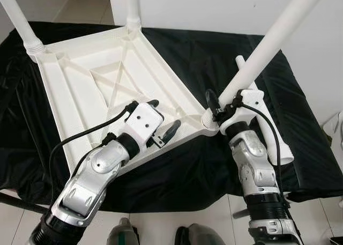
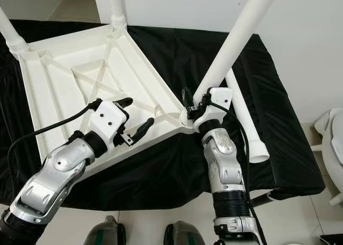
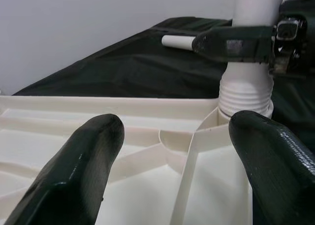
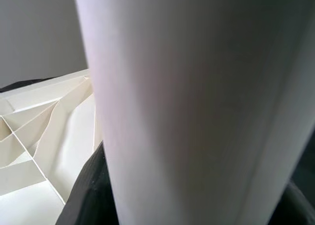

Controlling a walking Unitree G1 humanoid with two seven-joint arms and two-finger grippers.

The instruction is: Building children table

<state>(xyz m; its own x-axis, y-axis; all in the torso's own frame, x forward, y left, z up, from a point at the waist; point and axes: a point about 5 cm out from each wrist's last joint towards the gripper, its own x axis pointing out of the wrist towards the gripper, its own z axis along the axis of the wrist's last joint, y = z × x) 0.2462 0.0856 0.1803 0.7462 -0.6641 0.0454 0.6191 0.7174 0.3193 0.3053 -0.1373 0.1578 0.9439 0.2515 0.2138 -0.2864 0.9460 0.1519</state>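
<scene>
Our two silver arms reach over the upside-down white plastic table top [image 1: 102,79] on a shiny black cloth [image 1: 177,52].
Our left gripper [image 1: 163,119] hangs spread wide over the ribbed underside, near the front edge. Our right gripper [image 1: 224,106] squeezes the smooth round leg [image 1: 268,41] standing in the corner socket. Another leg [image 2: 244,119] lies beside it.

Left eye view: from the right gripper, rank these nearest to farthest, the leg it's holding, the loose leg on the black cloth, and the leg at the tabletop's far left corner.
From the right gripper:
1. Held leg, in its grasp, at the near right corner.
2. Loose leg, lying just beyond, to its right, on the cloth.
3. Far left corner leg, across the tabletop.
</scene>
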